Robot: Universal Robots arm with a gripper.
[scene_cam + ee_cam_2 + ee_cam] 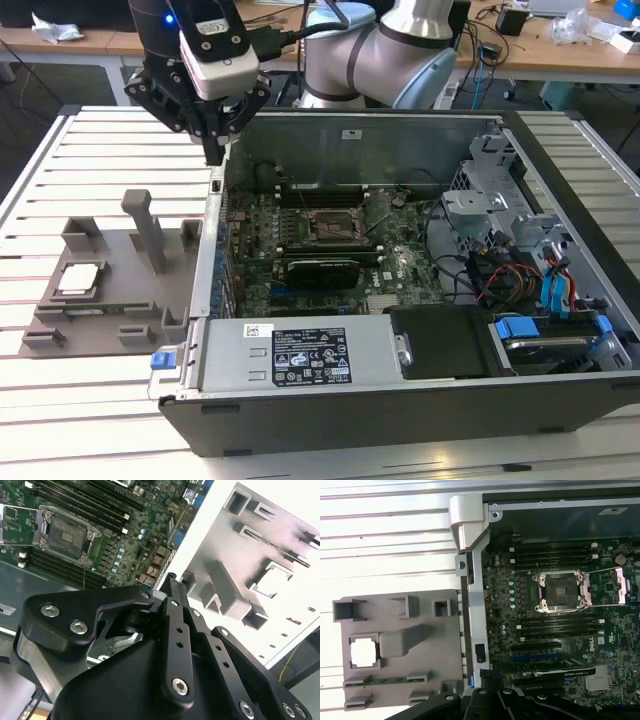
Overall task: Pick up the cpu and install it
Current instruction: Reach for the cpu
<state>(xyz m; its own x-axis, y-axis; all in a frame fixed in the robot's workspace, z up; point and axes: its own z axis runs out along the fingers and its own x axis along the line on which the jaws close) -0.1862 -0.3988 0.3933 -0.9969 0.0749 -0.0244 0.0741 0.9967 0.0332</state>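
The cpu is a pale square chip lying flat in a pocket of the grey holder plate on the slatted table, at the exterior view's left of the open computer case. In the first wrist view the cpu looks bright white. The socket on the motherboard stands open with its metal frame lifted; the first wrist view also has the socket. My gripper hangs over the case's far corner wall, between holder and socket. Its fingers are shut, with nothing between them.
The case wall separates the holder from the motherboard. A green memory stick lies in the holder, and grey posts rise from it. Drive cages and cables fill the case's right side.
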